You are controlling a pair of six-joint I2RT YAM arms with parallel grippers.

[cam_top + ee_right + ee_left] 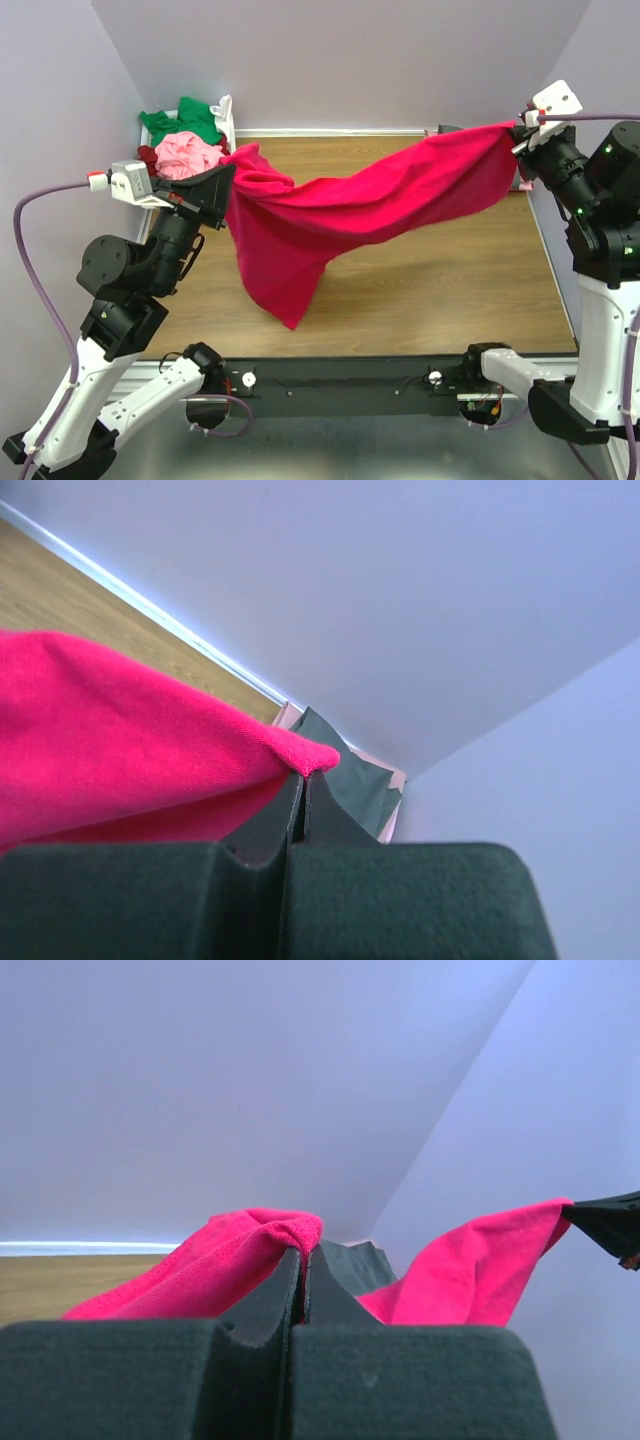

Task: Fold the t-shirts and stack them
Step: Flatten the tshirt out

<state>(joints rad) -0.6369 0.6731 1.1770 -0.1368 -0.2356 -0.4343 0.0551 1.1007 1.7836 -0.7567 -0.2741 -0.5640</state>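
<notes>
A bright crimson-pink t-shirt (350,205) hangs stretched in the air between my two grippers, its lower part drooping down to the wooden table (440,290). My left gripper (225,180) is shut on the shirt's left end, the cloth (230,1255) bunched over the pinched fingertips (290,1270). Up at the far right, my right gripper (517,135) is shut on the other end, a fold of fabric (150,740) sticking out between its fingertips (298,780). More t-shirts, green (185,120), light pink (185,155) and maroon (148,157), lie heaped at the far left.
A white basket (226,112) holds the heap in the far-left corner, just behind my left gripper. A folded grey and pale pink pile (350,780) lies in the far-right corner by the wall. The walls stand close on three sides.
</notes>
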